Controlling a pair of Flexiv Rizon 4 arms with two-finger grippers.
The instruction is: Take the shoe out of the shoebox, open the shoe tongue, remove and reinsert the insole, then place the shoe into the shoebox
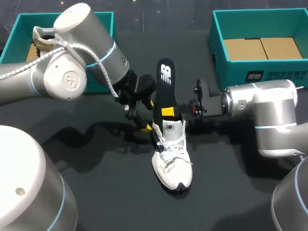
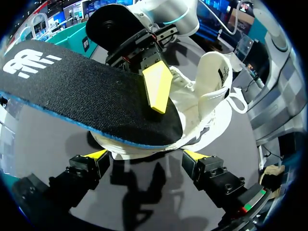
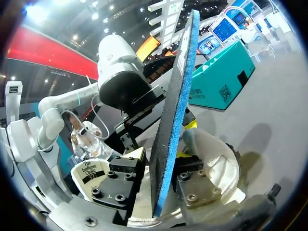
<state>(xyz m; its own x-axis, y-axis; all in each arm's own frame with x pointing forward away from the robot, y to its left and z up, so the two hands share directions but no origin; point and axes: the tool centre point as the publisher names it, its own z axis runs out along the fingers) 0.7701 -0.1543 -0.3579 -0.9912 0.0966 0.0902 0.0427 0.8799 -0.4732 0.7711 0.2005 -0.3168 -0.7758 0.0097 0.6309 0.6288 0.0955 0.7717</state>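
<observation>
Shoe [image 1: 172, 159] laid on the worktop at frame centre, toe toward the lower edge, heel opening exposed for insole work. Insole [image 1: 166, 84] half-seated in it, slanted toward upper centre, pinched between right gripper [image 1: 168, 113] jaws. Left gripper [image 2: 145, 156] jaws spread wide beside the heel, nothing gripped.

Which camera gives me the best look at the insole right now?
Head view: the whole insole shows, one end in the shoe. Left wrist view shows its top face close up; right wrist view has it nearly edge-on.
</observation>
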